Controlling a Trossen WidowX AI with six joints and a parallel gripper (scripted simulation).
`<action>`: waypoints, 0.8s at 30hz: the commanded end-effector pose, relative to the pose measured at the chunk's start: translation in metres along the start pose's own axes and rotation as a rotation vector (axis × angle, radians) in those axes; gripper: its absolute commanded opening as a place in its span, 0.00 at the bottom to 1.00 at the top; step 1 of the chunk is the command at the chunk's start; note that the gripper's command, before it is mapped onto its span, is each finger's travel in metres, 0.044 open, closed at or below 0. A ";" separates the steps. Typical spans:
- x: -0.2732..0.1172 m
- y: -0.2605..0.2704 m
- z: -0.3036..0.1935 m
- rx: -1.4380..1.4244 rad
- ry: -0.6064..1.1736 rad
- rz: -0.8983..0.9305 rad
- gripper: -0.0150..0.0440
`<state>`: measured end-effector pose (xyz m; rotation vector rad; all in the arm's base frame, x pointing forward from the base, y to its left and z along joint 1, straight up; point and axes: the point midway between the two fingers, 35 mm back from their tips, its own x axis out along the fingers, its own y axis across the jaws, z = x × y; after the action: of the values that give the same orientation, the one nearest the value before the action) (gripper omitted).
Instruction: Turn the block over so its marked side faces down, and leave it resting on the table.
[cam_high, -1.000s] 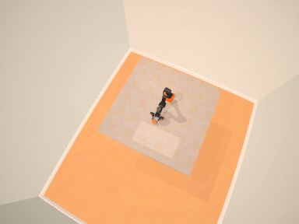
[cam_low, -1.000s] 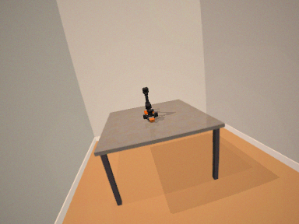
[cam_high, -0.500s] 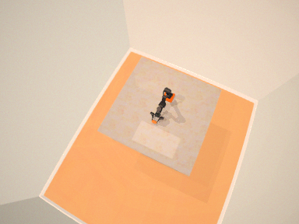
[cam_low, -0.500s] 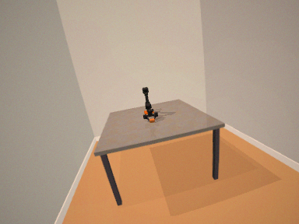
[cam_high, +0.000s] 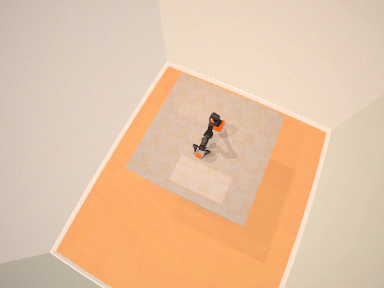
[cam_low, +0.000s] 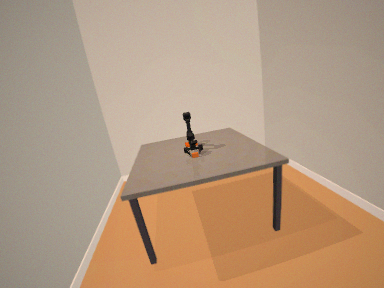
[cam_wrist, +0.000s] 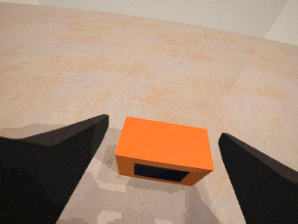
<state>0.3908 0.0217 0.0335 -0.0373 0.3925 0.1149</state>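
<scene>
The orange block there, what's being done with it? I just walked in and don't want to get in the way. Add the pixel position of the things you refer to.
A small robot arm is working to turn the orange block (cam_high: 199, 155) (cam_low: 195, 155) (cam_wrist: 165, 144) marked side down. Its gripper (cam_wrist: 164, 128) is open around the block, holding nothing. The dark mark faces the wrist camera, so the turn looks unfinished.
</scene>
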 end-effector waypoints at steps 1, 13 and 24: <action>0.000 0.001 0.000 0.006 -0.001 0.005 1.00; 0.000 0.001 0.000 0.006 -0.001 0.005 1.00; 0.007 0.000 0.005 0.006 0.087 0.004 1.00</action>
<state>0.3909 0.0220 0.0277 -0.0353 0.4500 0.1166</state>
